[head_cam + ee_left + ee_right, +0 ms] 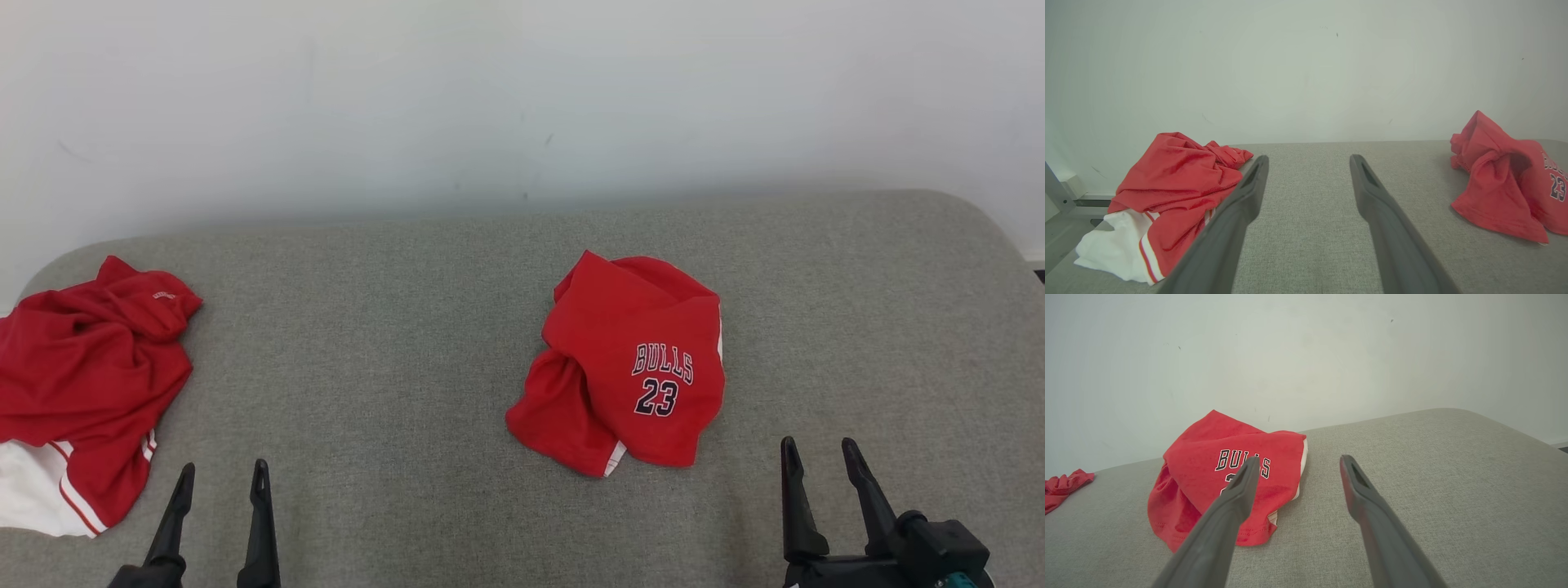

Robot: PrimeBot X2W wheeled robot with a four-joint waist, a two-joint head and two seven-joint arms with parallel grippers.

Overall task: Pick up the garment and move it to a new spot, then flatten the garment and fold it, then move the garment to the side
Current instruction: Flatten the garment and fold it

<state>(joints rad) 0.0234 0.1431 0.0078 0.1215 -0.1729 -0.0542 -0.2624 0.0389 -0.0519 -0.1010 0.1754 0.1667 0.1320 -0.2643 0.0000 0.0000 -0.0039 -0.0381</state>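
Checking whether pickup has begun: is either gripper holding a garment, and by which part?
Nothing is held. The left gripper and right gripper both stand open, clear of the Bulls shirt.

Head overhead; low wrists, shared jersey [629,367]

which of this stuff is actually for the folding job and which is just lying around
For the job:
- red Bulls 23 shirt, crumpled mid-way along the grey padded surface; probably the one to fold
- left gripper, open and empty
- right gripper, open and empty

Lying about:
- red and white garment, bunched at the surface's left edge
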